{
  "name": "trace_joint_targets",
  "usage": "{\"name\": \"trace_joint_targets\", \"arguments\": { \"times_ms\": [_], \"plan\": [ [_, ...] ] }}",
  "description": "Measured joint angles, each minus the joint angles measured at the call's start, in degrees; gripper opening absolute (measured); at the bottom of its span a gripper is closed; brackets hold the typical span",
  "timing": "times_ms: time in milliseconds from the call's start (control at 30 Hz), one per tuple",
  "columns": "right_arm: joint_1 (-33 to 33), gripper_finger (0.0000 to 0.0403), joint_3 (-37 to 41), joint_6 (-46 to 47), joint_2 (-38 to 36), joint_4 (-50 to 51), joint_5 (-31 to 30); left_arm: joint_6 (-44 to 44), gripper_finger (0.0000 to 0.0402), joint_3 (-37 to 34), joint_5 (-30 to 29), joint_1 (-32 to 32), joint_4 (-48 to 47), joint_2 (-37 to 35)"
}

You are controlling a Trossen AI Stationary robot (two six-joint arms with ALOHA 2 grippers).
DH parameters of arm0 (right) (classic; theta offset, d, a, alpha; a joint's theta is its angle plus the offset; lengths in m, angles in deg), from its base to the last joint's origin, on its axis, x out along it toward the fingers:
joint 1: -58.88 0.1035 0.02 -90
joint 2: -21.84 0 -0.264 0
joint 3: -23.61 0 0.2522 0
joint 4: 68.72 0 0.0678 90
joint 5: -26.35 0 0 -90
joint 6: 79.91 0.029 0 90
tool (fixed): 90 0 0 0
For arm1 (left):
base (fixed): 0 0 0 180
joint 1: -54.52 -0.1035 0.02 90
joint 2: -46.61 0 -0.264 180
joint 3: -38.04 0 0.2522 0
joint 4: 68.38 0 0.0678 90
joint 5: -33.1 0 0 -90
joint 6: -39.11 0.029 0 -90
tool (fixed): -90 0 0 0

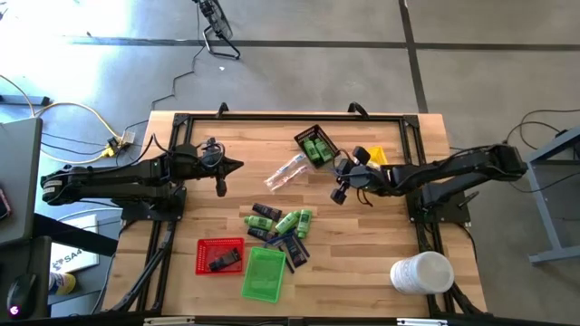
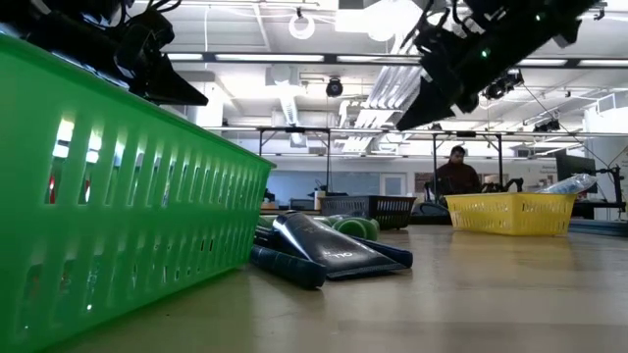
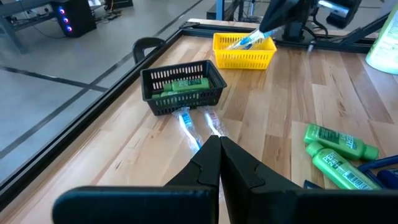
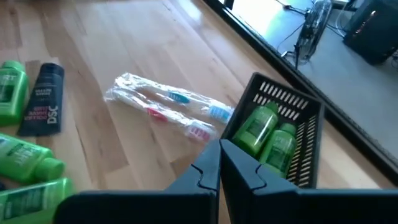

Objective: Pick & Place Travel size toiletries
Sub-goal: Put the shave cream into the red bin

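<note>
Nearest the low camera, green tray [image 2: 118, 186], then dark packets [image 2: 329, 250] reading "DSC" in the right wrist view. Green bottles [image 1: 294, 220] mid-table: light, stiff, slick, best pinched across the body; clear-wrapped toothbrushes [image 4: 165, 102] crinkly, likely slippery, best gripped mid-length. Left gripper [image 1: 237, 165] and right gripper [image 1: 337, 194] both closed, empty.

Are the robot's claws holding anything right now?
No. The left gripper and right gripper are both shut on nothing, hanging above the table.
</note>
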Motion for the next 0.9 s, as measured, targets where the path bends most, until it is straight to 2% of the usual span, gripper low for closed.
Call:
{"name": "trace_joint_targets", "arguments": {
  "times_ms": [167,333,633,900],
  "plan": [
    [-0.72,0.0002,4.64,-1.88,-1.49,-8.26,3.33,0.00,0.0001,0.00,0.01,0.02,-0.04,0.01],
    [-3.32,0.0002,7.64,-4.69,-4.63,-11.34,7.26,0.00,0.0001,0.00,0.00,0.02,-0.59,0.00],
    [-10.56,0.0002,9.87,-12.05,-11.67,-11.04,16.90,-0.02,0.0001,0.02,0.00,0.02,-4.33,0.02],
    [-17.67,0.0003,11.95,-13.55,-18.12,-9.44,27.38,-0.64,0.0001,0.02,0.00,0.02,-4.30,0.00]
  ]
}}
